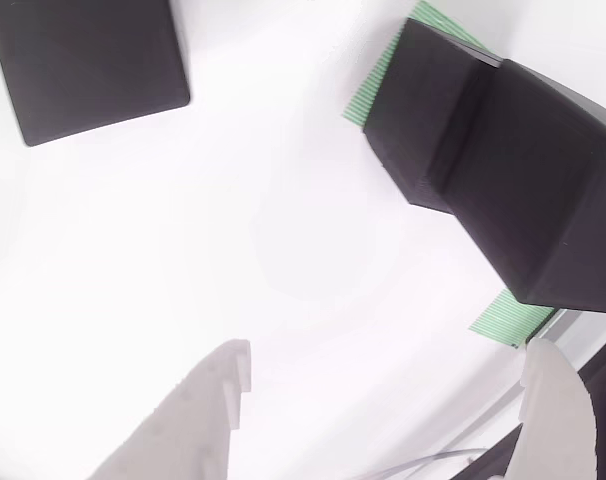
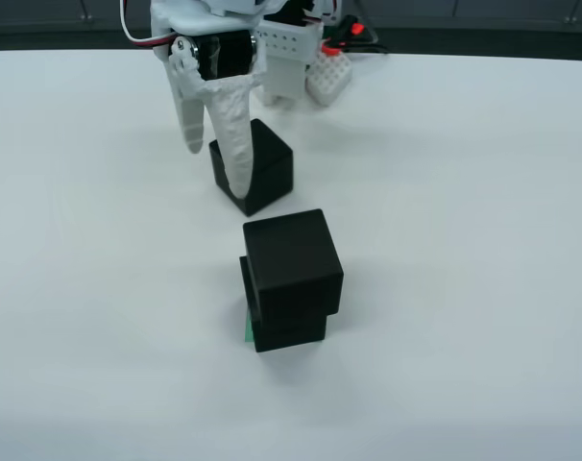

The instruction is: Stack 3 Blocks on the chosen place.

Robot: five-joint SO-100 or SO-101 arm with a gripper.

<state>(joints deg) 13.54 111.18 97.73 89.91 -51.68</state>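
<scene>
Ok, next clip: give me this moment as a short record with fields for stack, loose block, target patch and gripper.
stack: two black blocks, upper block sitting askew on lower block
target patch: green striped patch under the stack, mostly covered
loose block: third block alone on the table, behind the stack in the front view
gripper: gripper open, empty, at the loose block

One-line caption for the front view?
Open gripper above the third block; two blocks stacked on the striped patch.

Two stacked blocks [image 2: 289,279] on striped patch [image 2: 248,329], third block [image 2: 262,165] behind empty parted jaws
</scene>
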